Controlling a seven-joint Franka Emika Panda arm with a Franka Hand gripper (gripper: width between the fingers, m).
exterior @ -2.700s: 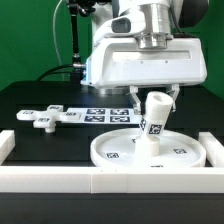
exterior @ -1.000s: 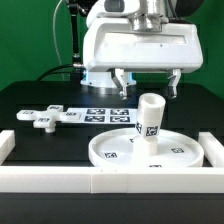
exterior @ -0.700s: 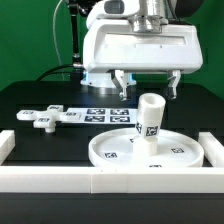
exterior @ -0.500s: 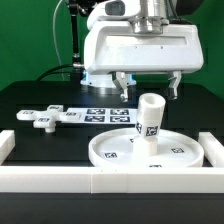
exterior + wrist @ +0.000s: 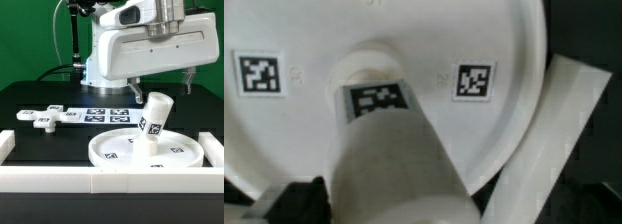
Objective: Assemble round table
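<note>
Tilted cylindrical post (image 5: 152, 122) beneath the spread, empty gripper (image 5: 161, 88)
Standing on the round disc (image 5: 120, 146), its long axis leans toward the exterior view's upper right, top just below the parted fingers.

Exterior camera faces across the desk (image 5: 40, 96) from its near edge; wrist camera hangs close overhead; both show disc (image 5: 113, 151), post (image 5: 154, 117)

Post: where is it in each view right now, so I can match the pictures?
Exterior view: the post stands tilted on the disc, its top toward the exterior view's right.
Wrist view: the post looms in the foreground, between two of the disc's tags.
Shared landmark: the disc.
</note>
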